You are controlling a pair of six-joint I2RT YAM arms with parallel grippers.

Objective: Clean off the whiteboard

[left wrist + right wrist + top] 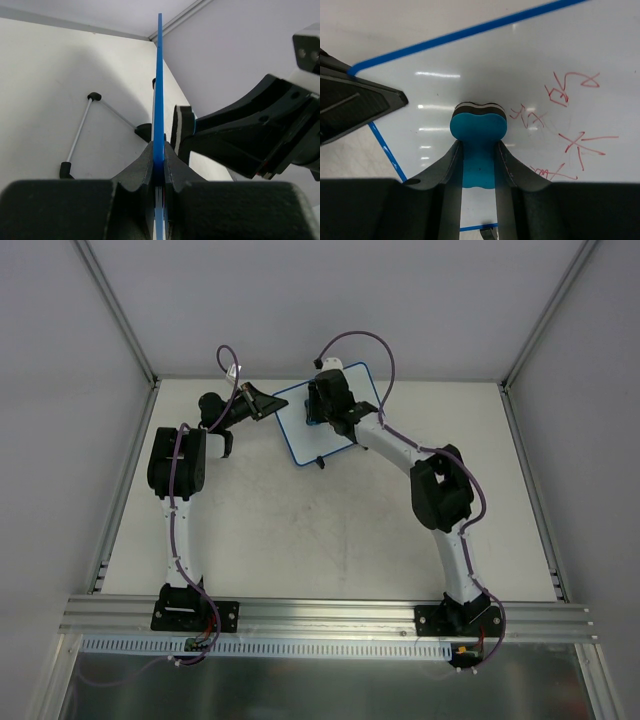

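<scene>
Two arms reach toward the far middle of the table point(300, 540), and they meet at the whiteboard point(293, 427). On the left side, the left gripper point(159, 156) is closed narrow on the board's thin blue rim, one finger on each face, at the board's left corner. In the left wrist view the rim stands as a straight blue line rising from between the fingers. Behind it, on the left, a thin wire stand point(80, 127) with black tips props up the board. The board sits at an angle in the top view, with one corner pointing to the back wall and a small black foot point(320, 462) at its near edge. On the white surface, the right gripper point(478, 150) holds a small blue eraser point(478, 129) between its fingers. The dark pad of the eraser touches the board. To the right of the eraser, several red scribbles point(570, 135) are on the white surface, close to it but apart. The right arm bends from its base at the near right of the table across to the board.
</scene>
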